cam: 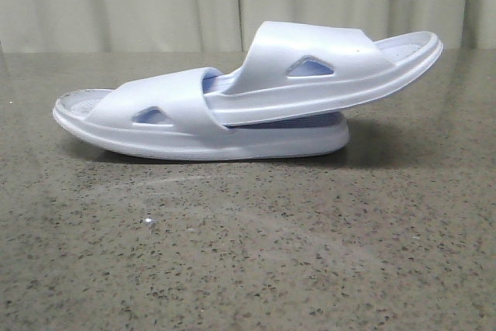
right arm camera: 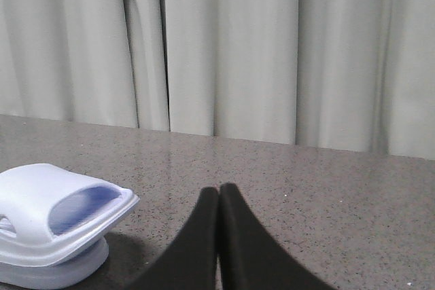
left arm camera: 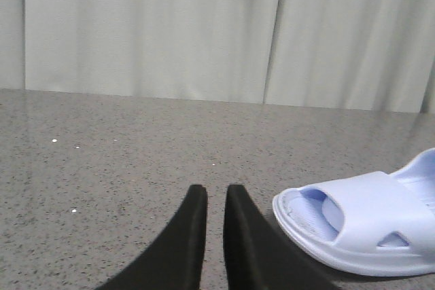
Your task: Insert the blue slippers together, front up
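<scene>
A: Slippers first. Where do they lie?

B: The blue slippers (cam: 232,98) sit mid-table on the speckled table (cam: 248,253), already nested. The lower slipper (cam: 155,125) lies flat with one end to the robot's left; the upper slipper (cam: 333,67) has one end pushed under the lower one's strap and its other end sticks out up and to the right, tilted off the footbed.

A: Long axis?

B: Left to right across the table, side-on to the front camera. That matters most: each arm faces one end of the pair.

A: And the claws?

B: The left gripper (left arm camera: 215,198) has its black fingers nearly together, a thin gap showing, holding nothing. The lower slipper's end (left arm camera: 360,229) lies just beside it, apart from it, off toward the robot's right. The right gripper (right arm camera: 219,198) is pressed closed and empty; the raised end of the upper slipper (right arm camera: 61,208) lies off toward the robot's left, not touching.

A: Which arm is nearer?

B: I can't tell; both look similarly close to their own end. I'd judge the insertion essentially done, with little left beyond perhaps seating the upper slipper deeper.
</scene>
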Available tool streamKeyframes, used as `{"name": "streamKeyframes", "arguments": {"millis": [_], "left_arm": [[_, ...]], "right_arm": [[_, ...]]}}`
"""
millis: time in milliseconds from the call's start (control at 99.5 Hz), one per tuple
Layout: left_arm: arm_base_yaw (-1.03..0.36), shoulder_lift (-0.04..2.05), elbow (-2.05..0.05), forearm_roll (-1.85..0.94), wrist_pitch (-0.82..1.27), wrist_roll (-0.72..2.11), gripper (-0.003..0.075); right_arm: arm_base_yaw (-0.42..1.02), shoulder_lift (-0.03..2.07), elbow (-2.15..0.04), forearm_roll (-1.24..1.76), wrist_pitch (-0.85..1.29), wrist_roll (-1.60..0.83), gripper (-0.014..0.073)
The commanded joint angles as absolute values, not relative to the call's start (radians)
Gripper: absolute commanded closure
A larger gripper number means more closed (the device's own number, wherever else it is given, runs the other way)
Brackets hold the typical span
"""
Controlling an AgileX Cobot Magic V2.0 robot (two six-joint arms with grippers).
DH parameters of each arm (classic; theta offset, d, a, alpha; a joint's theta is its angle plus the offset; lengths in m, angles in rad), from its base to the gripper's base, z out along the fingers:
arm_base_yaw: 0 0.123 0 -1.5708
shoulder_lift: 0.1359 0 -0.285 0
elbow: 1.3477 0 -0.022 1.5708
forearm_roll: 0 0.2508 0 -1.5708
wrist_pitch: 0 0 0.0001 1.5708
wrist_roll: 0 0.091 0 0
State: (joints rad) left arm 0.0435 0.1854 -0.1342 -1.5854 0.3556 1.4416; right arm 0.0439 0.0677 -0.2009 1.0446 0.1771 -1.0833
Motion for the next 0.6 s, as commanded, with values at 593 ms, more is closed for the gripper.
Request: {"name": "streamKeyframes", "arguments": {"millis": [593], "left_arm": [[0.045, 0.194, -0.161, -1.608, 0.445, 1.435, 0.0704]], "right_arm": [[0.046, 0.076, -0.227, 1.06, 0.144, -1.098, 0.0701]]}}
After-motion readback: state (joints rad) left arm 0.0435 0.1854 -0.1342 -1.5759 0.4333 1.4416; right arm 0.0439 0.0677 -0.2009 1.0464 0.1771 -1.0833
